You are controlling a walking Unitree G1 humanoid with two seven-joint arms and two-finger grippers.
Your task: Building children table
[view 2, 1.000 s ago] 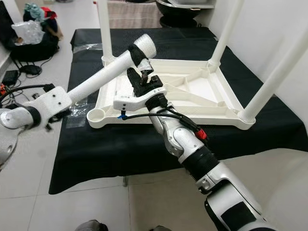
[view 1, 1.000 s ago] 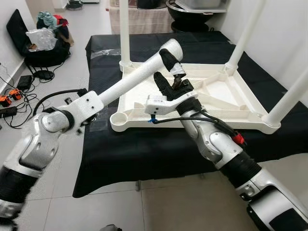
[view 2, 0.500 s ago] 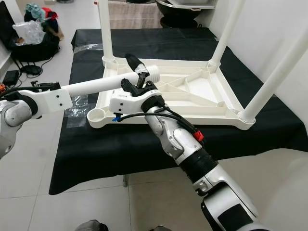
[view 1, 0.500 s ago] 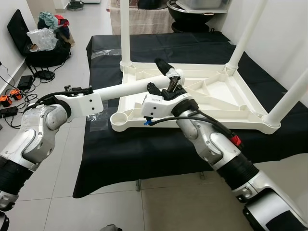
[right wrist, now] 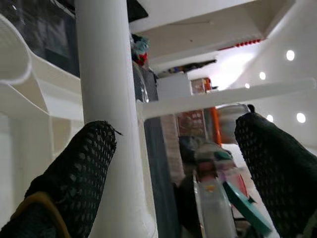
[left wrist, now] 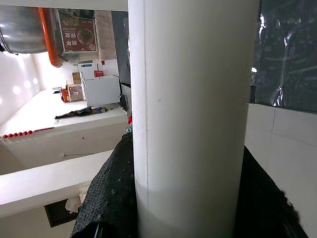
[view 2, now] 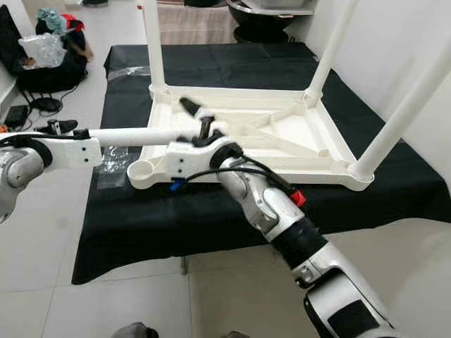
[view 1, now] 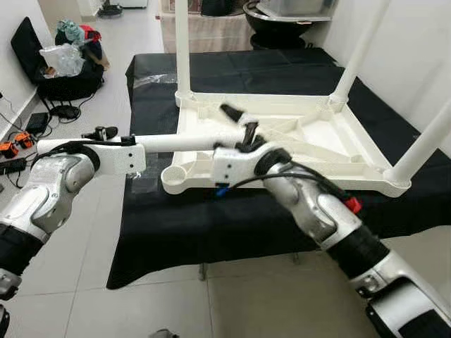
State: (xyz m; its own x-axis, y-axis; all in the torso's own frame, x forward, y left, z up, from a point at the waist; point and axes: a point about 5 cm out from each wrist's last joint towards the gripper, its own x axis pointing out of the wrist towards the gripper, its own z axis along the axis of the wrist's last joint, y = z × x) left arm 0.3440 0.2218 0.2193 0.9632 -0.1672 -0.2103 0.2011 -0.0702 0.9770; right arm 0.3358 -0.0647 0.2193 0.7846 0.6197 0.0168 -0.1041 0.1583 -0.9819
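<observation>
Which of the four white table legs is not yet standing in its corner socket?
The leg held level by the left gripper over the upturned tabletop. The other three stand upright in their corners; the near-left socket is empty.

A lived-in room at home: tiled floor [view 1: 63, 296], bags and clothes [view 1: 67, 49] at ten o'clock, cables [view 1: 21, 141] at nine

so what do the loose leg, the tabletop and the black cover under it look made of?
Loose leg: probably moulded plastic, smooth satin white tube, held in the left claw.
Tabletop: likely the same white plastic; its upturned underside shows moulded ribs and round leg sockets.
Black cover: apparently fabric, matte, hanging limp over the edge.
</observation>
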